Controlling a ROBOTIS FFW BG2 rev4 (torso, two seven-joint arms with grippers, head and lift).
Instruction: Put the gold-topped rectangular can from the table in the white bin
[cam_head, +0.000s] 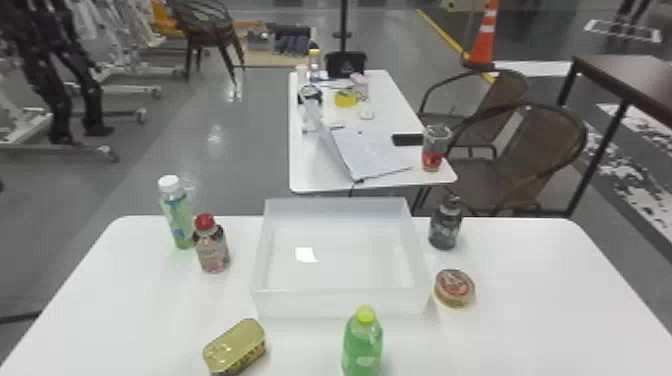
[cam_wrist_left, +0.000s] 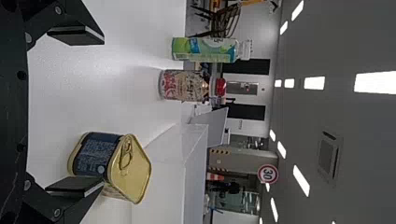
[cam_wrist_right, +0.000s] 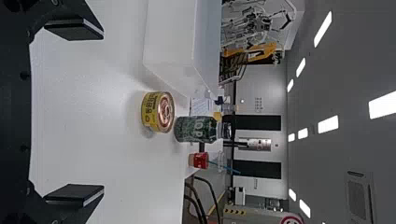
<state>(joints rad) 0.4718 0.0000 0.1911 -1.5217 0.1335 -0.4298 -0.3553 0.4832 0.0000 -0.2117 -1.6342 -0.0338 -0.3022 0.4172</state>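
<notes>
The gold-topped rectangular can (cam_head: 235, 346) rests on the white table (cam_head: 525, 280), in front of the bin's near left corner. The white bin (cam_head: 340, 304) stands at the table's middle. In the left wrist view the can (cam_wrist_left: 130, 169) is close to one finger of my left gripper (cam_wrist_left: 77, 112), which is open with nothing held; whether that finger touches the can I cannot tell. My right gripper (cam_wrist_right: 77, 112) is open over the table's right part, also holding nothing.
A green bottle (cam_head: 363, 345) stands in front of the bin. Left of it are a red-capped bottle (cam_head: 212, 250) and a white-capped bottle (cam_head: 177, 215). To its right are a round can (cam_head: 454, 288) and a dark bottle (cam_head: 445, 227).
</notes>
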